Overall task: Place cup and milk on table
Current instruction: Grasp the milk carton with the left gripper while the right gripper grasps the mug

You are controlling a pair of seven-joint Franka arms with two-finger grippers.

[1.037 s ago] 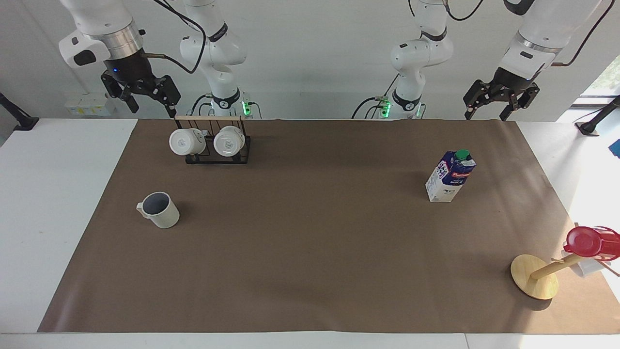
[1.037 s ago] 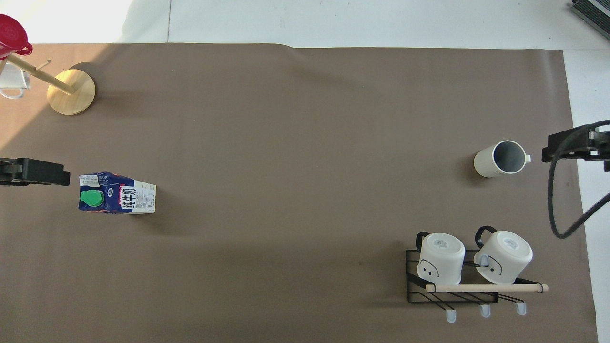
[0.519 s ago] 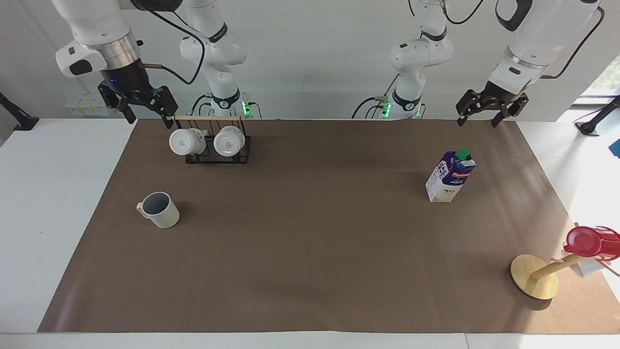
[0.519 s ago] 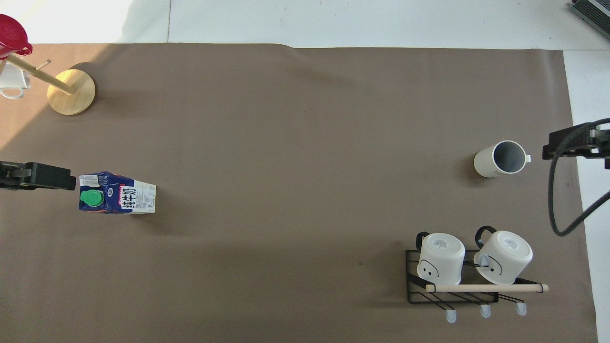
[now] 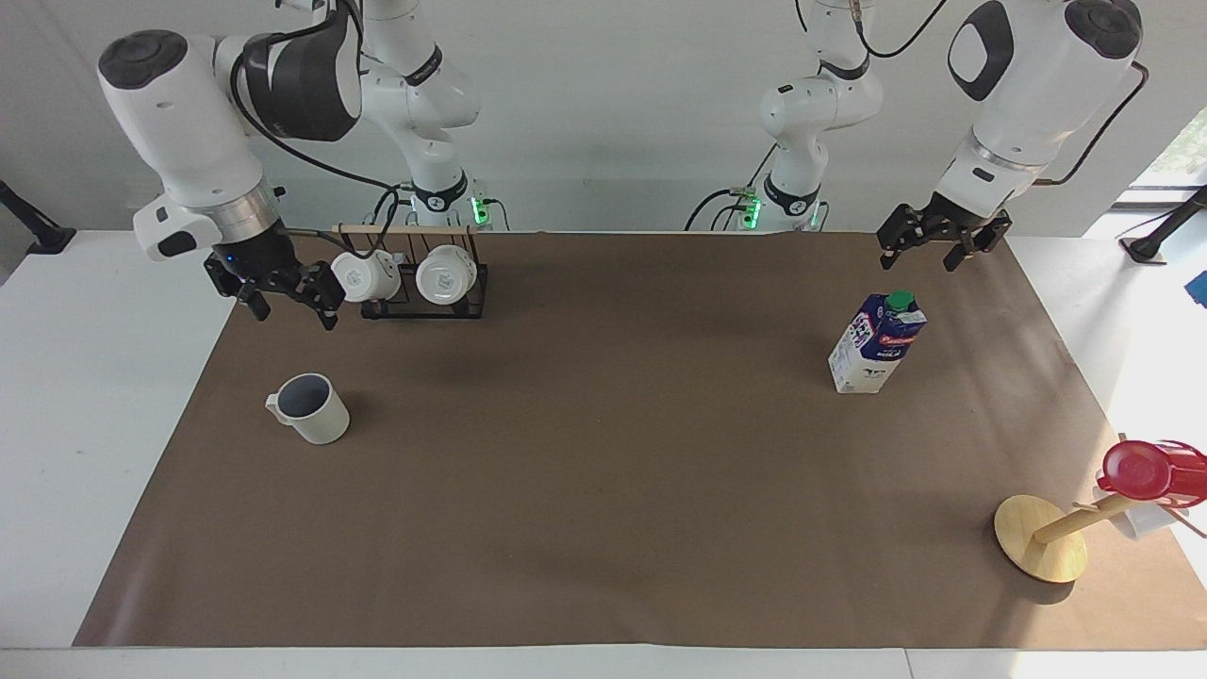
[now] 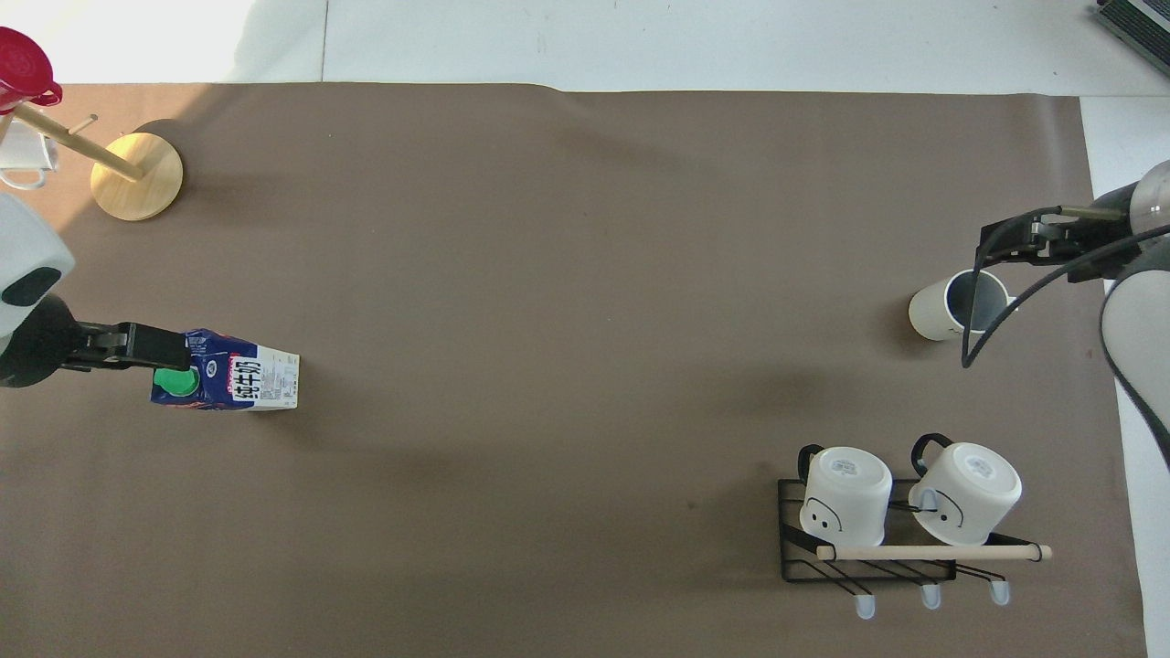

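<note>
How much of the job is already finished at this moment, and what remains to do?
Done: nothing visibly; the cup and the milk both stand untouched on the table. In hand: nothing; the right end effector hangs open above the cup, the left end effector open above the milk. Left: grasp both and place them.

cup (image 5: pixel 309 407) on table (image 5: pixel 603 471) | milk (image 5: pixel 877 343) well apart (left arm's end)

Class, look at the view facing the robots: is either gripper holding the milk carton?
No. The milk carton stands alone on the brown sheet, with the left gripper open in the air above it.
</note>
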